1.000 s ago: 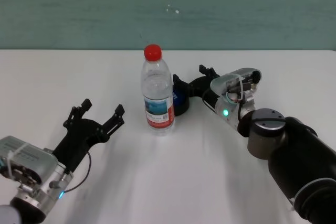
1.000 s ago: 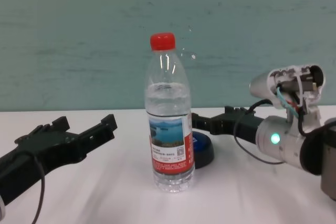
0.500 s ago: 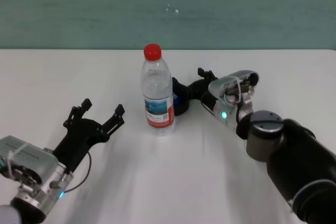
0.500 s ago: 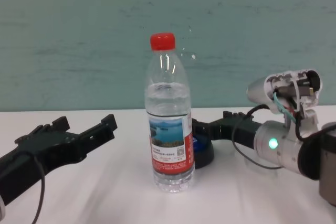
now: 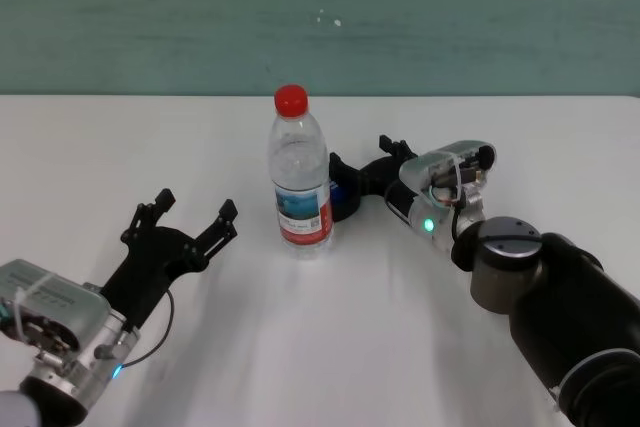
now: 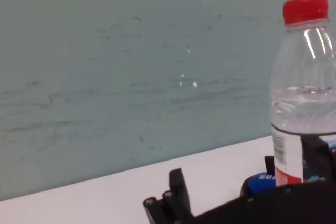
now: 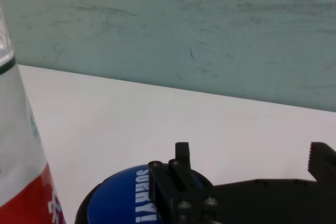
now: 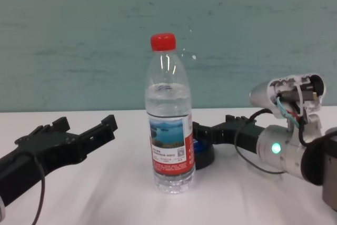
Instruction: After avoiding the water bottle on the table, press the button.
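Observation:
The water bottle (image 5: pixel 300 182), clear with a red cap, stands upright in the middle of the table (image 5: pixel 330 347). Right behind it sits the button (image 5: pixel 347 195), half hidden by the bottle; its blue top (image 7: pixel 128 195) shows in the right wrist view. My right gripper (image 5: pixel 358 150) has come in from the right, clear of the bottle. It is open, and one finger (image 7: pixel 177 182) lies across the blue dome. My left gripper (image 5: pixel 196 203) hovers open to the left of the bottle (image 8: pixel 169 130) with nothing in it.
A teal wall (image 5: pixel 320 17) closes off the table's far edge. My right forearm (image 5: pixel 540 287) stretches over the table's right side. Bare white tabletop lies in front of the bottle and at far left.
My right gripper has sunk lower and drawn slightly back, its finger settling onto the button. The bottle stands where it was. The left arm has not moved.

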Motion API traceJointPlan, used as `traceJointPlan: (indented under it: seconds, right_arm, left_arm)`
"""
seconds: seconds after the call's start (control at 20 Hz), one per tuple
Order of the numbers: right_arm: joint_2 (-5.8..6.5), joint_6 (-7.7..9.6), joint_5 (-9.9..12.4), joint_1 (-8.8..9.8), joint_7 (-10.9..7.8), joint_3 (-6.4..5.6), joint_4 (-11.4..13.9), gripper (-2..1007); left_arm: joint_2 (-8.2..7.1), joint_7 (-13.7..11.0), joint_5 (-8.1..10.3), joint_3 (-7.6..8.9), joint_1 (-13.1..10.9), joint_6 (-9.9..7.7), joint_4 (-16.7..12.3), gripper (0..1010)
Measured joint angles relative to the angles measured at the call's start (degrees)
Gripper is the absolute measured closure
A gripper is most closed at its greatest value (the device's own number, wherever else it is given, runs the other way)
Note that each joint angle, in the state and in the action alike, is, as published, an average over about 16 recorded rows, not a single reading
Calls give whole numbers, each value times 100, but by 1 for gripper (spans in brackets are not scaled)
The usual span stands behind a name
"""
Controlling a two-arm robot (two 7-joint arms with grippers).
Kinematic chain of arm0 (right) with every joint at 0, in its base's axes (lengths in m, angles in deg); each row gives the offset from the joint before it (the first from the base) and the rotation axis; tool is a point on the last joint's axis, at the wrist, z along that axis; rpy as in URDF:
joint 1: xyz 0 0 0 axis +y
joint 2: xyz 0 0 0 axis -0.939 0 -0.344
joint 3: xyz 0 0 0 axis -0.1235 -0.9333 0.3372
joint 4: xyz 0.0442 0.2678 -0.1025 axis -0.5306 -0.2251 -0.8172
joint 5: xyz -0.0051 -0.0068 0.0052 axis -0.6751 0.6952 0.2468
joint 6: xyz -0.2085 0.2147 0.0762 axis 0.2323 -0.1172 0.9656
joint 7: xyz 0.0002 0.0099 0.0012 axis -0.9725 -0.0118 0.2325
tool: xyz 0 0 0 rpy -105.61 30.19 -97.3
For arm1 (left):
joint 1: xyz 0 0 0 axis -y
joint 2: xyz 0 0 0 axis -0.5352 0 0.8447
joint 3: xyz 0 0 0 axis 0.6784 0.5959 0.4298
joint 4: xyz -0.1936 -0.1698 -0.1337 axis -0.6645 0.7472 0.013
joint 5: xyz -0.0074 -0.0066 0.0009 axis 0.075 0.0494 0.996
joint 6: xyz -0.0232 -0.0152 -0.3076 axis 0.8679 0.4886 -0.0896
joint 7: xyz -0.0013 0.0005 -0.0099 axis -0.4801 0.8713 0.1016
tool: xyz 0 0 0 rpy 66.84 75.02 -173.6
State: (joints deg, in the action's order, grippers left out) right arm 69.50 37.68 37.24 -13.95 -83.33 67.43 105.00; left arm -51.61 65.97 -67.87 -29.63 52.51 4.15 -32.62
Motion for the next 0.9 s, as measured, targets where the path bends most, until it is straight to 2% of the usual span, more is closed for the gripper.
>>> traceJointPlan:
  seconds: [0.25,0.45,0.9]
  right_arm:
    - [10,24,6,46,-4,-13,53,1]
    - [31,50,17,115,1,-22,193,1]
    - [123,115,18,340,68,-21,753,1]
  left_arm:
    - [0,0,0,0,0,0,0,0]
    - [0,0,0,0,0,0,0,0]
    - [0,0,0,0,0,0,0,0]
